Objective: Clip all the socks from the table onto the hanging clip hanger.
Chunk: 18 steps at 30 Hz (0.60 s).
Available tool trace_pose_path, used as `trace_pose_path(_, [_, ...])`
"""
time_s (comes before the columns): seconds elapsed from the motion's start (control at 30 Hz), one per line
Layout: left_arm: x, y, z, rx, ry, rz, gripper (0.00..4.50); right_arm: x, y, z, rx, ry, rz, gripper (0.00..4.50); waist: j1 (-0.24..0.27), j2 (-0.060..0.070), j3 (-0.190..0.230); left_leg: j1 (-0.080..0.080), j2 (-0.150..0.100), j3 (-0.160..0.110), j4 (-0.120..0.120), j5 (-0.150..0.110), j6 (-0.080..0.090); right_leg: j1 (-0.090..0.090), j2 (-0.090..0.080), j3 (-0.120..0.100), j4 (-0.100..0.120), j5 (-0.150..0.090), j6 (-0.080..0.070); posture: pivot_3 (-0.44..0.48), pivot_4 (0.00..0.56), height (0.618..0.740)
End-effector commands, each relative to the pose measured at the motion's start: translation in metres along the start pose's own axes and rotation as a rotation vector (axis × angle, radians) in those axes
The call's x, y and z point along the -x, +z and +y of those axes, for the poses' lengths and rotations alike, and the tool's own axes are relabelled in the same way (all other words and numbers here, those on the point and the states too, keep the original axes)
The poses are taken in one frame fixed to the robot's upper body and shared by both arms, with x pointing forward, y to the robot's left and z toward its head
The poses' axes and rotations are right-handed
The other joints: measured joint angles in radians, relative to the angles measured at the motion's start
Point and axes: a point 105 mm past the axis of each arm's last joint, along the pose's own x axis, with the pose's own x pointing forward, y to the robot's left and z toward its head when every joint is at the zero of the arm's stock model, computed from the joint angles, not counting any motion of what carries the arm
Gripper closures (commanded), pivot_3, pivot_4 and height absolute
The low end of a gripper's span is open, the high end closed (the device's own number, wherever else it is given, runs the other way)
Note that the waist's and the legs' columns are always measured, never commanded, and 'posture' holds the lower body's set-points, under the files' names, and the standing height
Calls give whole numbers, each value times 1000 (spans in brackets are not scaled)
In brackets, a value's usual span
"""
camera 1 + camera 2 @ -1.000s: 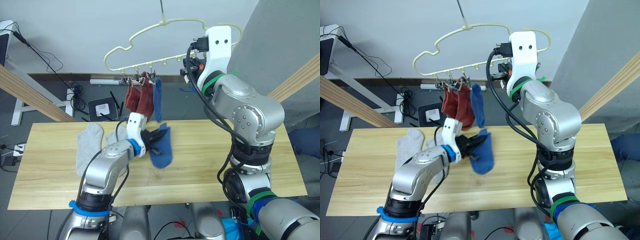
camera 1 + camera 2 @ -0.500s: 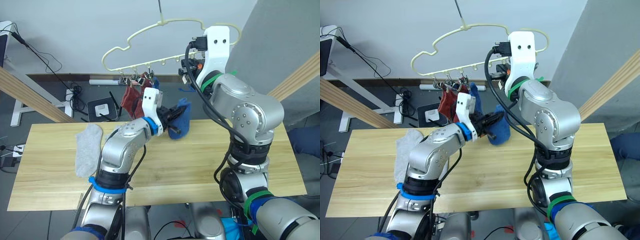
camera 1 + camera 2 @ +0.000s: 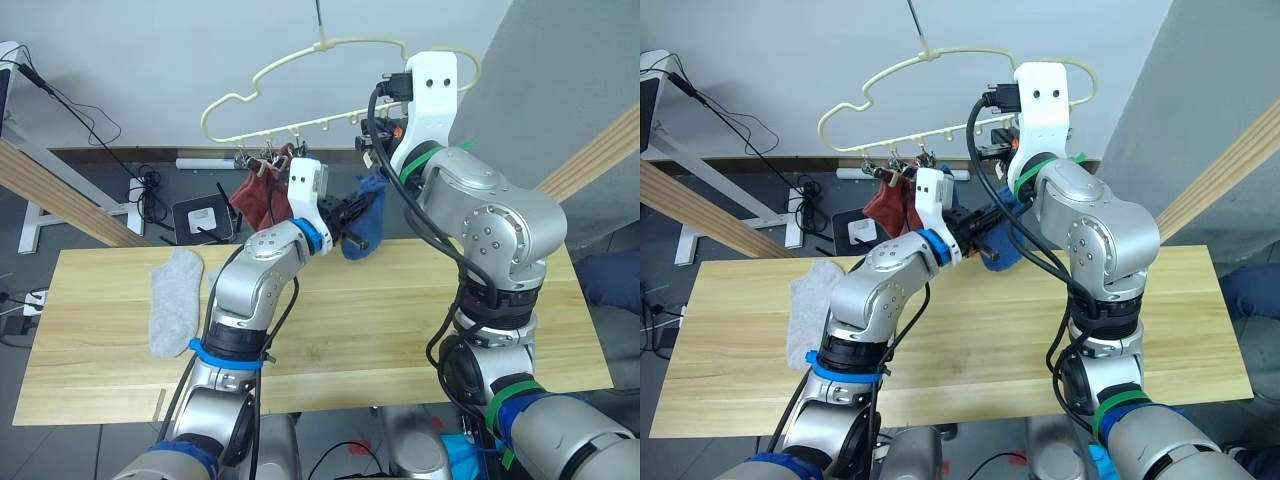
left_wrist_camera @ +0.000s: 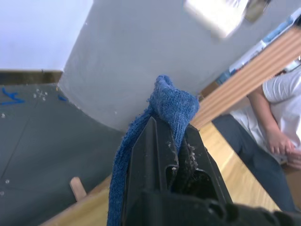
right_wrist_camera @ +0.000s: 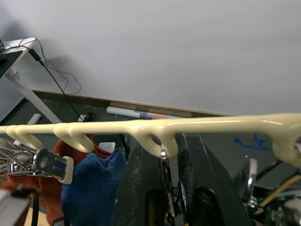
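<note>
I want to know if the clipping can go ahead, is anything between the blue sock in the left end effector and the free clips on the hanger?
Nothing visible blocks it. The left end effector holds the blue sock just below the clip hanger, one of whose clips sits between the right end effector's fingers.

clip hanger (image 3: pixel 300 75): cream-yellow frame, silvery metal clips
held sock (image 3: pixel 362 222): blue knit
hung socks (image 3: pixel 258 195): rust red and blue
sock on the table's left (image 3: pixel 172 298): light grey
table (image 3: pixel 400 320): light yellowish wood, visible grain
left gripper (image 3: pixel 350 214): black fingers
right gripper (image 5: pixel 162 186): black fingers
</note>
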Motion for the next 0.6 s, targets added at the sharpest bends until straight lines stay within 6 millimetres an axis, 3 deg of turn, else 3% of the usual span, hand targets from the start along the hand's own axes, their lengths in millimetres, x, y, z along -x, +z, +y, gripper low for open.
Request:
trace_pose_path(0.03, [-2, 16, -4, -15, -14, -64, 4495, 7, 16, 2, 0, 2, -66, 4418, -2, 0, 0, 0, 0, 0, 0, 0, 0, 0, 0, 0, 0, 0, 0, -333, 394, 740])
trace_pose_path(0.6, [-13, 30, -4, -12, -6, -112, 4495, 6, 15, 1, -6, 0, -62, 4418, -4, 0, 0, 0, 0, 0, 0, 0, 0, 0, 0, 0, 0, 0, 0, -333, 393, 740])
